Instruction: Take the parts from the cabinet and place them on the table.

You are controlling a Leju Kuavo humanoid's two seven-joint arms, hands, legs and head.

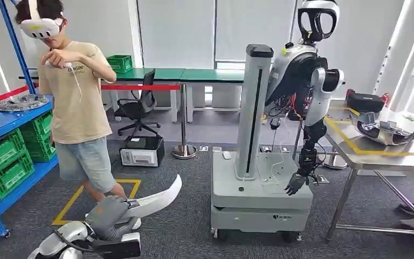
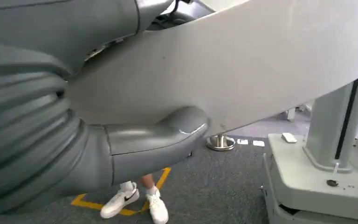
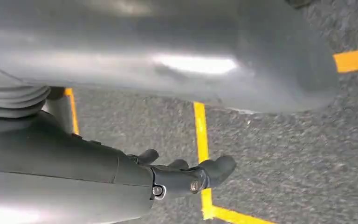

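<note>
The left hand [image 1: 109, 216], nearest the camera and low over the grey carpet, is closed around one end of a curved white part [image 1: 159, 198]; the part extends up and to the right from the fist. In the left wrist view the thumb [image 2: 158, 142] lies pressed against the underside of this part [image 2: 242, 70]. The right hand [image 3: 186, 177] hangs over carpet marked with yellow tape [image 3: 201, 154]; its dark fingers are loosely extended with nothing between them. Beyond the left hand stands a person [image 1: 78, 102] wearing a white headset, a controller raised; the shirt print is too small to read. To the right stands a grey wheeled base with a column [image 1: 254, 113] and a second humanoid robot [image 1: 310, 81]. At far right, metal parts [image 1: 388, 129] lie on a table [image 1: 366, 156]. At far left, blue shelving [image 1: 11, 121] holds green crates [image 1: 2, 159].
</note>
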